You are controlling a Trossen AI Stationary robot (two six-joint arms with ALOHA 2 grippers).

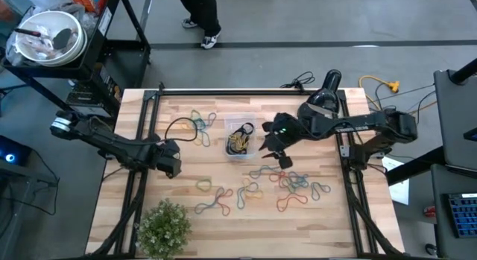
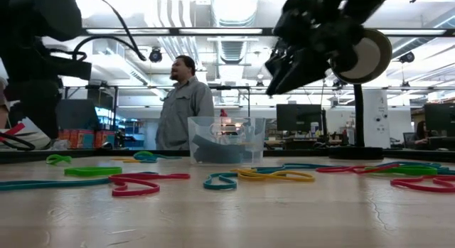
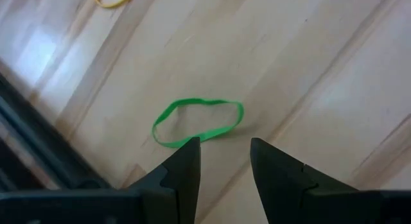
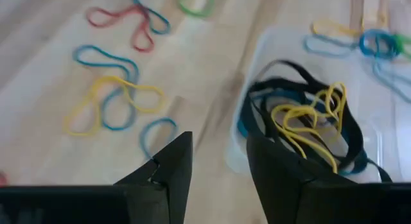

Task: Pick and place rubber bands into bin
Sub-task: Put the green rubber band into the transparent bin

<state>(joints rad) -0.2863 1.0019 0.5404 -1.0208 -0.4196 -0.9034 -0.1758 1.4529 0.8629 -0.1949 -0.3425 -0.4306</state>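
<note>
The right gripper (image 1: 274, 150) hovers just right of the bin (image 1: 240, 138), jaws spread and empty. Rubber bands (image 1: 287, 184) lie on the surface nearer. It should descend straight over one band. The left gripper (image 3: 223, 161), jaws spread, waits left.

The clear bin (image 4: 379, 131) holds black and yellow rubber bands (image 4: 308, 118). Blue, red, green and yellow bands (image 1: 287, 187) lie on the pale wooden table (image 1: 335, 223).

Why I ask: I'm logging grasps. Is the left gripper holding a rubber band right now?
No. In the left wrist view the left gripper stands open and empty above the table, with a green rubber band lying flat just beyond its fingertips.
</note>
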